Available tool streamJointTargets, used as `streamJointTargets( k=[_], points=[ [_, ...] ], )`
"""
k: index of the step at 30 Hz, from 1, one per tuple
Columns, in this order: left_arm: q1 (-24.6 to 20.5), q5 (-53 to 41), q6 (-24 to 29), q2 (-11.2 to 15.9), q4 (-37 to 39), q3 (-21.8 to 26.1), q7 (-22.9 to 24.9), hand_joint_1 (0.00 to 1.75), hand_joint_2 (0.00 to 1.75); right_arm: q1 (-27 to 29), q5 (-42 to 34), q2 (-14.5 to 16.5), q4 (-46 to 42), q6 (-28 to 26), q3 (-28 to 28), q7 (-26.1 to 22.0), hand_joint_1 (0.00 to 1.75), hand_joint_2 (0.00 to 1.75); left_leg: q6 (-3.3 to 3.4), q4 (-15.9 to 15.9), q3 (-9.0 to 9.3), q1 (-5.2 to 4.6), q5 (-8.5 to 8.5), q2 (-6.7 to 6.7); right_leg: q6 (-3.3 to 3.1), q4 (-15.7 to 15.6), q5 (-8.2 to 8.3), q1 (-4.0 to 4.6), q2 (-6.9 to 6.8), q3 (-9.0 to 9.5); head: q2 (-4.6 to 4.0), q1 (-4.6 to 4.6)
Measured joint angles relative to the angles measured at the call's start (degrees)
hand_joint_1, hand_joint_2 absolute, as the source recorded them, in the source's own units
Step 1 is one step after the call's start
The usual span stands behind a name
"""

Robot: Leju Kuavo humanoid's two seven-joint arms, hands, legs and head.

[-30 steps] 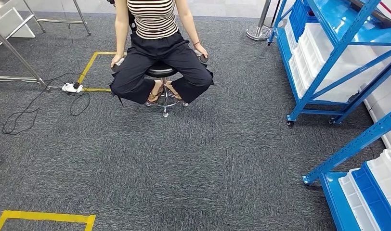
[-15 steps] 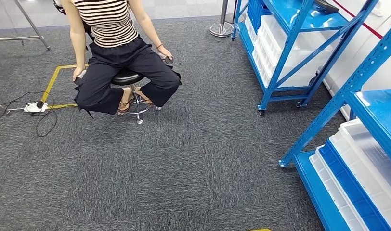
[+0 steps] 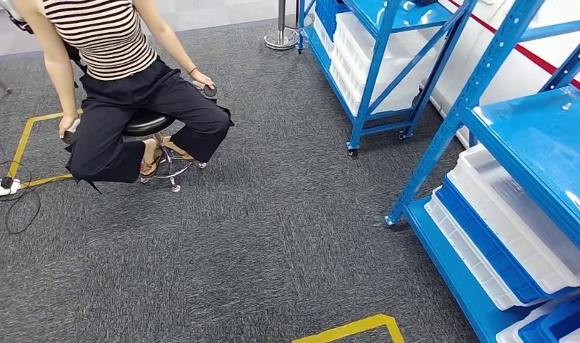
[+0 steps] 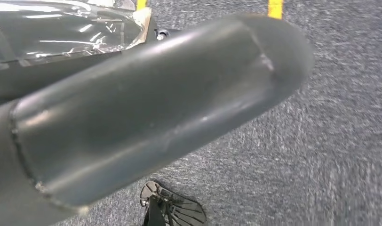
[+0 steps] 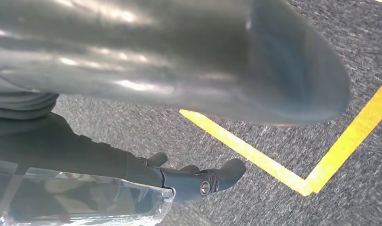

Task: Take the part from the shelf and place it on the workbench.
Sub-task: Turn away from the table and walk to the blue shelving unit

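From the head view, the nearer blue shelf (image 3: 487, 78) stands on the right hand's side of the robot, its lower levels packed with white trays (image 3: 516, 229) and blue trays (image 3: 487, 246). A second shelf (image 3: 376, 64) stands farther off on that same side. The part itself cannot be made out. Presumably it lies somewhere on this racking, so the task looks to be at its start, with the fetch not yet made. A person (image 3: 123, 78) sits on a stool (image 3: 148, 125) well away on the left hand's side, with a small dark controller under each palm, probably to watch or steer. Yellow floor tape (image 3: 351, 329) marks the grey carpet (image 3: 258, 236) close in front. In the left wrist view, the left hand (image 4: 147, 113) hangs over carpet, its thick grey thumb (image 4: 179, 94) lying across the picture. Crinkled clear film (image 4: 62, 28) covers the part behind the thumb. The fingers are hidden, so whether this hand is spread or closed cannot be told. In the right wrist view, the right hand (image 5: 189, 117) also hangs over carpet. Its dark fingers (image 5: 212, 179) reach out loosely, well apart from the thumb (image 5: 203, 56), with nothing between them. It is empty, as suits an arm carried at rest. A corner of yellow tape (image 5: 297, 176) lies on the floor just beyond the fingertips.
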Motion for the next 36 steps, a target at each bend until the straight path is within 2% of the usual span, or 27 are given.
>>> streamJointTargets(
  k=[1,3,4,5,6,8,9,10,11,12,14,15,16,17,19,21,23,25,26,27,28,29,30,31,32,34,36],
  points=[
    [0.0,0.0,0.0,0.0,0.0,0.0,0.0,0.0,0.0,-0.1,0.1,0.0,0.0,0.0,0.0,0.0,0.0,0.0,-0.37,0.1,0.08,-0.09,-0.15,0.43,-0.36,-1.2,0.21,0.15,-0.45,0.58,0.0,-0.02],
    [-0.2,0.0,0.1,-0.1,0.0,0.0,0.0,0.0,0.0,0.0,0.1,0.0,-0.1,0.0,0.0,0.0,0.0,0.0,-1.07,0.1,0.32,0.03,-0.31,1.13,-1.29,-1.4,0.37,0.34,0.59,0.44,0.0,-0.09],
    [-0.3,0.0,0.2,-0.1,0.0,0.1,0.0,0.0,0.0,0.0,0.2,0.0,-0.1,0.0,0.0,0.0,0.0,0.0,-1.44,0.4,0.35,0.2,-0.63,0.82,-1.67,-1.5,0.49,0.3,1.09,0.43,0.0,-0.12],
    [-0.3,0.0,0.2,-0.1,0.0,0.1,0.0,0.0,0.0,0.0,0.2,0.0,-0.1,0.0,0.0,0.0,0.0,0.0,-1.79,1.4,0.01,0.39,-1.57,-0.15,-2.08,-1.6,0.67,0.19,1.6,0.53,0.0,-0.28],
    [-0.3,0.0,0.3,-0.1,0.0,0.1,0.0,0.0,0.0,0.0,0.2,0.0,-0.1,0.0,0.0,0.0,0.0,0.0,-2.07,3.6,-0.85,0.53,-3.14,-1.5,-2.42,-1.6,0.86,0.05,2.13,0.64,0.0,-0.44],
    [-0.2,0.0,0.3,-0.2,0.0,0.1,-0.1,0.0,0.0,-0.1,0.2,0.0,-0.1,0.0,0.0,0.1,0.0,0.0,-2.36,11.0,-4.12,0.68,-7.16,-4.0,-2.8,-1.6,1.08,0.15,3.17,0.52,0.0,-0.76],
    [-0.1,0.0,0.3,-0.2,0.0,0.1,-0.1,0.0,0.0,-0.1,0.2,0.0,-0.1,0.0,0.0,0.1,0.0,0.0,-2.4,14.6,-5.87,0.68,-8.49,-4.47,-2.85,-1.6,1.11,0.27,3.8,0.48,0.0,-0.77],
    [0.0,0.0,0.3,-0.2,0.0,0.1,-0.1,0.0,0.0,-0.1,0.2,0.0,-0.1,0.0,0.0,0.2,0.0,0.0,-2.35,16.7,-7.02,0.67,-8.77,-4.67,-2.9,-1.6,1.14,0.39,4.47,0.49,0.0,-0.79],
    [0.0,0.0,0.2,-0.2,0.0,0.1,-0.1,0.0,0.0,0.0,0.2,0.0,-0.1,0.0,0.0,0.2,0.0,0.0,-2.2,16.6,-7.19,0.67,-7.84,-4.79,-2.9,-1.6,1.14,0.48,5.17,0.54,0.0,-0.8],
    [0.0,-0.1,0.2,-0.2,0.0,0.1,-0.1,0.0,0.0,0.0,0.2,0.0,-0.1,0.0,0.0,0.2,0.0,0.0,-1.96,14.2,-6.24,0.67,-5.96,-5.01,-2.89,-1.6,1.15,0.52,5.87,0.63,0.0,-0.79],
    [0.0,-0.2,0.0,-0.1,0.0,0.1,-0.1,0.0,0.0,-0.1,0.2,0.0,-0.1,0.0,0.0,0.2,0.0,0.0,-1.37,6.3,-2.69,0.66,-1.86,-6.94,-2.83,-1.5,1.16,0.65,7.18,0.77,0.0,-0.79],
    [0.0,-0.4,-0.1,-0.1,0.0,0.1,-0.1,0.0,0.0,-0.1,0.1,0.0,-0.1,0.0,0.0,0.3,0.0,0.0,-1.15,3.3,-1.32,0.64,-0.71,-7.86,-2.74,-1.5,1.2,0.75,7.76,0.69,0.0,-0.76],
    [0.0,-0.5,-0.2,-0.1,0.0,0.1,-0.1,0.0,0.0,-0.2,0.1,0.1,-0.1,0.0,0.0,0.3,0.0,0.0,-0.97,1.5,-0.55,0.56,-0.23,-8.52,-2.59,-1.4,1.28,0.8,8.27,0.51,0.0,-0.74],
    [0.0,-0.6,-0.2,0.0,0.0,0.1,-0.1,0.0,0.0,-0.1,0.1,0.1,-0.1,0.0,0.0,0.3,0.0,0.0,-0.82,1.0,-0.37,0.41,-0.24,-8.58,-2.34,-1.4,1.41,0.79,8.78,0.23,0.0,-0.72],
    [-0.1,-0.6,-0.2,-0.1,0.0,0.1,-0.1,0.0,0.0,0.0,0.0,0.1,-0.1,0.0,0.0,0.3,0.0,0.0,-0.28,0.5,-0.42,0.34,0.21,-7.3,-1.76,-1.3,1.58,0.59,9.35,-0.48,0.0,-0.7],
    [-0.1,-0.7,-0.3,-0.1,0.0,0.1,-0.1,0.0,0.0,0.1,-0.1,0.1,-0.1,0.0,0.0,0.4,0.0,0.0,0.51,-0.1,-0.43,0.49,0.77,-5.97,-1.71,1.3,0.02,0.64,7.4,-2.15,0.0,-0.42],
    [0.0,-0.7,-0.3,-0.1,-0.1,0.1,-0.2,0.0,0.0,0.0,-0.3,0.1,-0.1,-0.1,0.0,0.4,0.0,0.0,0.94,-0.4,-0.57,0.45,0.97,-4.47,-2.1,8.6,-3.62,0.63,4.68,-5.68,0.0,-0.04],
    [0.0,-0.8,-0.4,-0.1,-0.1,0.1,-0.2,0.0,0.0,0.0,-0.3,0.1,-0.1,-0.1,0.0,0.3,0.0,0.0,1.0,-0.4,-0.76,0.37,0.97,-2.92,-1.84,15.4,-6.23,0.42,3.84,-8.72,0.0,0.1],
    [0.0,-0.8,-0.4,-0.1,-0.1,0.1,-0.2,0.0,0.0,0.1,-0.3,0.1,-0.1,-0.1,0.0,0.3,0.0,0.0,0.95,-0.3,-0.8,0.38,0.94,-2.24,-1.38,16.0,-6.27,0.29,3.65,-8.77,0.0,0.12],
    [0.0,-0.8,-0.4,-0.1,-0.1,0.1,-0.2,0.0,0.0,0.2,-0.3,0.1,-0.1,-0.1,0.0,0.3,0.0,0.0,0.86,-0.3,-0.8,0.41,0.89,-1.6,-0.77,14.3,-5.44,0.12,3.37,-7.6,0.0,0.13],
    [0.0,-0.8,-0.4,-0.1,-0.1,0.1,-0.2,0.0,0.0,0.2,-0.3,0.1,-0.1,-0.1,0.0,0.3,0.0,0.0,0.7,-0.1,-0.76,0.45,0.79,-0.99,-0.14,10.5,-4.03,-0.07,2.71,-5.39,0.0,0.14],
    [0.0,-0.8,-0.4,-0.1,-0.1,0.1,-0.2,0.0,0.0,0.2,-0.3,0.0,-0.1,-0.1,0.0,0.3,0.0,0.0,0.4,0.1,-0.73,0.31,0.58,-0.43,0.32,6.0,-2.64,-0.21,1.37,-2.83,0.0,0.18],
    [0.0,-0.8,-0.5,-0.1,-0.1,0.1,-0.2,0.0,0.0,0.1,-0.3,0.1,-0.1,-0.1,0.0,0.3,0.0,0.0,0.02,0.4,-0.76,0.19,0.33,0.04,0.43,2.4,-1.52,-0.28,0.32,-0.73,0.0,0.21],
    [0.0,-0.8,-0.5,-0.1,-0.1,0.1,-0.2,0.0,0.0,0.0,-0.3,0.1,-0.1,-0.1,0.0,0.3,0.0,0.0,-0.36,0.7,-0.75,0.02,0.12,0.5,0.26,0.1,-0.88,-0.25,-0.39,0.46,0.0,0.13],
    [-0.1,-0.8,-0.5,-0.1,-0.1,0.1,-0.2,0.0,0.0,-0.1,-0.3,0.1,-0.1,-0.1,0.0,0.3,0.0,0.0,-0.72,0.8,-0.7,-0.09,-0.03,0.94,-0.14,-0.7,-0.7,-0.13,-0.59,0.76,0.0,0.04],
    [-0.2,-0.7,-0.5,0.0,-0.1,0.1,-0.2,0.0,0.0,0.0,-0.3,0.2,-0.1,0.0,0.0,0.2,0.0,0.0,-1.4,1.0,-0.47,0.22,-0.25,1.43,-1.07,-0.7,-0.54,-0.04,0.65,0.44,0.0,-0.21],
    [-0.3,-0.7,-0.5,0.0,-0.1,0.1,-0.2,0.0,0.0,0.1,-0.3,0.1,-0.1,0.0,-0.1,0.1,0.0,0.0,-2.1,2.7,-1.01,0.64,-1.97,-0.62,-1.81,-0.8,-0.28,-0.18,1.72,0.62,0.0,-0.34]
  ],
)
